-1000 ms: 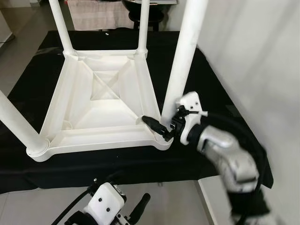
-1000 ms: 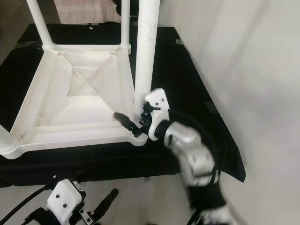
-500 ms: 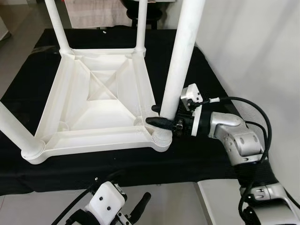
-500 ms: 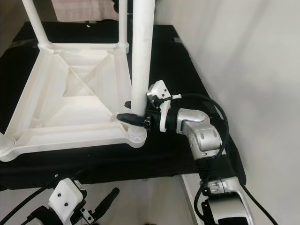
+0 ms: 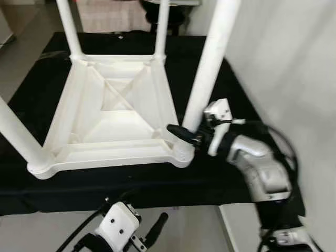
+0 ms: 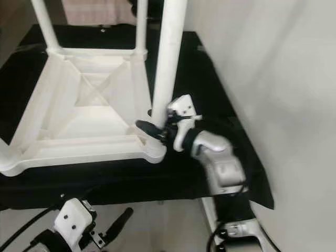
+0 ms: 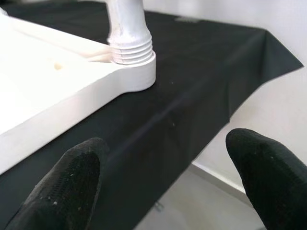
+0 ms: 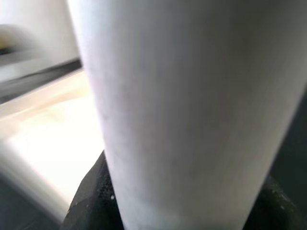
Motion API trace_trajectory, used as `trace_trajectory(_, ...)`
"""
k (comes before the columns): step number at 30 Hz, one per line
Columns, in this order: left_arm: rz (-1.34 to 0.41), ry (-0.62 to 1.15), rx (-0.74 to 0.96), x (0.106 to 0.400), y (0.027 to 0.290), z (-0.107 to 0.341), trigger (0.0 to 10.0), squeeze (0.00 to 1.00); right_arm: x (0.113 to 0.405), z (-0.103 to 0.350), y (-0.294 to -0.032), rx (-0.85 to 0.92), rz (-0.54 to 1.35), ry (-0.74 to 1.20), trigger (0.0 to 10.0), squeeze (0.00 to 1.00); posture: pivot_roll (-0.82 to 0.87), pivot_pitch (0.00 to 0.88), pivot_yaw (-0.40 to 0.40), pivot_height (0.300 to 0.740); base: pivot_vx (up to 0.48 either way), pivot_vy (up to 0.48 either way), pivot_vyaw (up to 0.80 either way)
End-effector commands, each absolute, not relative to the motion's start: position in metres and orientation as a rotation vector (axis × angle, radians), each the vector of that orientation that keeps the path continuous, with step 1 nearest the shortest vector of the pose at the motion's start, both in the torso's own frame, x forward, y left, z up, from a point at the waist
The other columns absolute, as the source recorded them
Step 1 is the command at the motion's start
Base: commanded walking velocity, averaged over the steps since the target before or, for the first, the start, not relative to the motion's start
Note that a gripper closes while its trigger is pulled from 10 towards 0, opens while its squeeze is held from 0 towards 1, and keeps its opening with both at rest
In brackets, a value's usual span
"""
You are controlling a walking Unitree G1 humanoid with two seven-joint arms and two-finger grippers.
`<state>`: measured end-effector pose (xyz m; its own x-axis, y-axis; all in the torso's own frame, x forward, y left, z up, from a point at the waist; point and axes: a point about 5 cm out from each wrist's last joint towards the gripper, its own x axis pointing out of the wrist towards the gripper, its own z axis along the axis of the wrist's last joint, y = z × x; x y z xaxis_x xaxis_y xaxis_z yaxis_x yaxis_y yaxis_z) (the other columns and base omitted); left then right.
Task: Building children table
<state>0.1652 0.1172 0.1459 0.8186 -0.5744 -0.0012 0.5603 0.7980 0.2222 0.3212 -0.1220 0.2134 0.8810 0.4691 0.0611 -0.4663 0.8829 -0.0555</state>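
A white children's table (image 5: 115, 113) lies upside down on a black cloth, its legs pointing up. My right gripper (image 5: 188, 135) is at the foot of the near-right leg (image 5: 210, 73), shut on it just above the threaded socket (image 7: 132, 50). One black finger (image 5: 177, 130) crosses in front of the leg. In the right wrist view the leg (image 8: 192, 96) stands between the fingers (image 8: 91, 196). My left gripper (image 7: 168, 177) hangs open below the cloth's front edge, facing that same corner.
The black cloth (image 5: 226, 173) covers a low platform whose front edge runs across the lower view. A white wall (image 5: 294, 63) stands close on the right. Pale floor tiles (image 5: 42, 231) lie in front. A dark stool (image 5: 157, 13) stands behind the table.
My right wrist has rolled around the base of the near-right leg while keeping hold of it, and the leg now leans slightly to the right. The left arm stays put.
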Motion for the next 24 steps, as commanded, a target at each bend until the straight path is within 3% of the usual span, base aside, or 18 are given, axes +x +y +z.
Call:
trace_trajectory(1,-0.607,-0.046,0.209,0.163,0.118,0.142,10.0,0.0,0.303,0.181,-0.133,-0.071,0.208,0.052,0.0,0.0,0.0,0.18,-0.081,0.74,0.0,0.0,0.0)
trace_trajectory(7,-0.598,-0.046,0.221,0.167,0.119,0.141,10.0,0.0,0.291,0.169,-0.096,-0.005,0.312,0.079,0.0,0.0,0.02,0.161,-0.077,0.74,0.0,0.0,0.0)
trace_trajectory(12,-0.586,-0.05,0.227,0.17,0.12,0.141,10.0,0.0,0.294,0.172,-0.089,0.018,0.358,0.087,0.0,0.0,0.02,0.158,-0.079,0.74,0.0,0.0,0.0)
trace_trajectory(13,-0.581,-0.053,0.229,0.171,0.121,0.141,10.0,0.0,0.294,0.173,-0.085,0.022,0.384,0.097,10.0,0.0,0.03,0.159,-0.079,0.74,0.0,0.0,0.0)
trace_trajectory(16,-0.576,-0.055,0.23,0.171,0.121,0.141,10.0,0.0,0.292,0.177,-0.08,0.051,0.45,0.089,10.0,0.0,0.03,0.158,-0.079,0.74,0.0,0.0,0.0)
trace_trajectory(17,-0.573,-0.056,0.232,0.172,0.122,0.14,10.0,0.0,0.292,0.186,-0.074,0.081,0.586,0.059,10.0,1.0,0.03,0.152,-0.076,0.74,0.0,0.0,0.0)
trace_trajectory(18,-0.573,-0.056,0.233,0.173,0.122,0.14,10.0,0.0,0.29,0.194,-0.068,0.094,0.718,0.035,10.0,1.0,0.04,0.148,-0.079,0.74,0.0,0.0,0.0)
trace_trajectory(22,-0.573,-0.057,0.236,0.175,0.122,0.14,10.0,0.0,0.29,0.208,-0.069,0.05,0.905,-0.013,10.0,1.0,0.04,0.143,-0.084,0.74,0.0,0.0,0.0)
trace_trajectory(24,-0.574,-0.059,0.234,0.176,0.12,0.14,10.0,0.0,0.299,0.218,-0.083,-0.085,1.061,-0.047,10.0,0.97,0.05,0.142,-0.088,0.74,0.0,0.0,0.0)
